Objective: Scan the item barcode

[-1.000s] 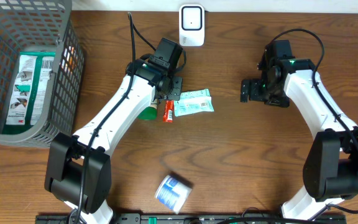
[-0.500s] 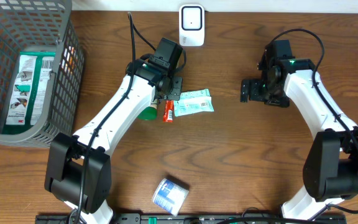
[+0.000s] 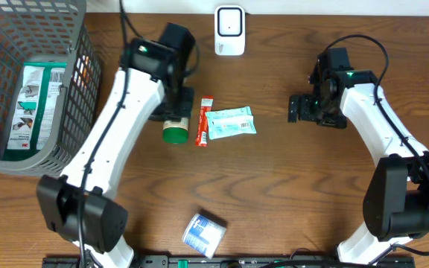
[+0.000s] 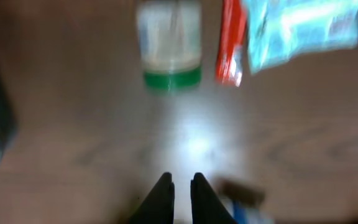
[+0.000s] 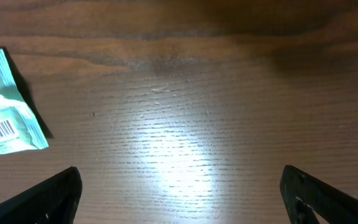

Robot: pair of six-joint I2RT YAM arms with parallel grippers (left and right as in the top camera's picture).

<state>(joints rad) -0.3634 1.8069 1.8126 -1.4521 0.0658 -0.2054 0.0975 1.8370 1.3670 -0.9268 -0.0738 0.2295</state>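
Status: left jaws are clenched to a thin slit with nothing between them. They hang in the air off the left arm (image 3: 125, 119), aimed at bare desk (image 4: 73, 137) on the near side of the bottle (image 3: 174, 133). That wrist view is smeared, so height over the wood is only a guess; probably well clear.

The bottle lies flat with its green cap toward the jaws, its body partly hidden under the arm from overhead. A red stick pack (image 3: 202, 123) is just beside it on the right, then a teal packet (image 3: 230, 121); whether those two touch or only sit edge to edge, I can't tell. The packet's barcode faces up and shows in the right wrist view.

The scanner (image 3: 229, 30) stands at the far edge, well apart from all three.

Right jaws are released, spread wide and empty, low over bare wood to the right of the teal packet.

A grey basket (image 3: 73, 112) at left holds a green-and-white box (image 3: 36, 104). A blue can (image 3: 205, 231) lies on its side near the front edge.
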